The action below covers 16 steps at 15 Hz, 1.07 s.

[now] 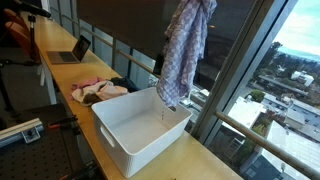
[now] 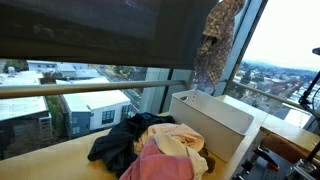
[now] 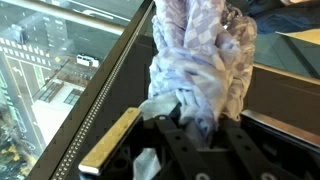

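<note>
Checkered cloth (image 1: pixel 185 50): hanging full length from above, bunched at the top and loose below; purple-and-white weave plain in the wrist view (image 3: pixel 200 70); seen against the window glass in an exterior view (image 2: pixel 218 45).
Gripper (image 3: pixel 193 135): fingers narrowed onto a gathered fold of the cloth, holding it up; out of frame in both exterior views.
Cloth's lower end: at about rim level over the far side of the white bin (image 1: pixel 155 145); contact with the rim not discernible.
White bin: open-topped, rectangular, standing on the wooden counter (image 1: pixel 60 75) along the window; also visible at (image 2: pixel 215 125).
Clothes pile (image 1: pixel 100 90): pink, cream and dark garments (image 2: pixel 150 145) heaped just beside the bin.
Laptop (image 1: pixel 72 52): open, farther along the counter, well apart from the bin.
</note>
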Available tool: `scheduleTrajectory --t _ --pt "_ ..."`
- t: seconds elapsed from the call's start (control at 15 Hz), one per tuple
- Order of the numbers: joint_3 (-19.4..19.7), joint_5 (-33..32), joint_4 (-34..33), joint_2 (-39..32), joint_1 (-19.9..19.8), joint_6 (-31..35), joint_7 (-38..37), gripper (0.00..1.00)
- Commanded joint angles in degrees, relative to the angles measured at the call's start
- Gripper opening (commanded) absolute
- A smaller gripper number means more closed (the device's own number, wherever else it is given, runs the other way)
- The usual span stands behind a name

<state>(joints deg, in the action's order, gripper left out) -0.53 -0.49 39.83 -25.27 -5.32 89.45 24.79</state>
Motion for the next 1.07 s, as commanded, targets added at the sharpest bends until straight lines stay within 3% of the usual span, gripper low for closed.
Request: scheduleTrajectory --t 0.0,0.53,1.0 --pt "-0.21 1.13 1.94 0.81 -0.97 -0.18 0.53 0.04" --pt "-0.44 2.88 12.83 3.84 -4.07 1.71 1.03 0.04" --pt "-0.15 3.39 33.05 10.58 -4.24 8.33 0.97 0.04"
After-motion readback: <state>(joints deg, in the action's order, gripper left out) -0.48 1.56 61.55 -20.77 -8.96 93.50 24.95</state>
